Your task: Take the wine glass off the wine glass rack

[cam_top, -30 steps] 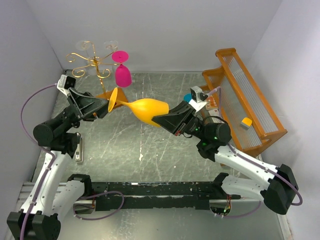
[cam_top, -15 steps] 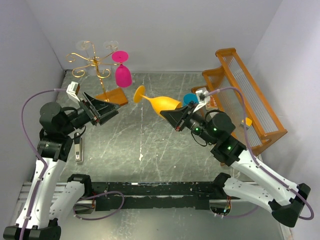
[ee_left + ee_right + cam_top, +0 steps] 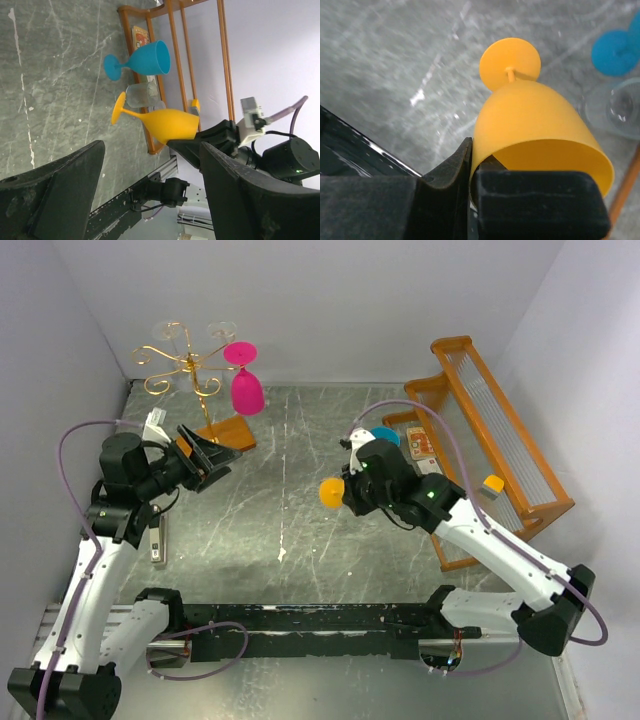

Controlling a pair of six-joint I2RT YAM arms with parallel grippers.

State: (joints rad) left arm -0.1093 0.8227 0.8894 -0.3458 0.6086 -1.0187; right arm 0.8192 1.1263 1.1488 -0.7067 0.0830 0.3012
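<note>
Grey marbled table (image 3: 300, 430), white walls. Right gripper (image 3: 474, 167) is clamped on the orange glass (image 3: 530, 115) rim, mid-table, well apart from the rack (image 3: 185, 365) at the far-left corner. Stem axis points away from the fingers, foot toward the table. Left gripper (image 3: 150, 155) gapes wide, empty.

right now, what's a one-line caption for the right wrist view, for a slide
Right claw pinching the rim of the orange glass, foot toward the table, blue glass and clear glass beyond.

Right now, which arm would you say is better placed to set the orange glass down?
Right: the right fingers pinch the orange glass by its rim; the left fingers are open, empty.
</note>
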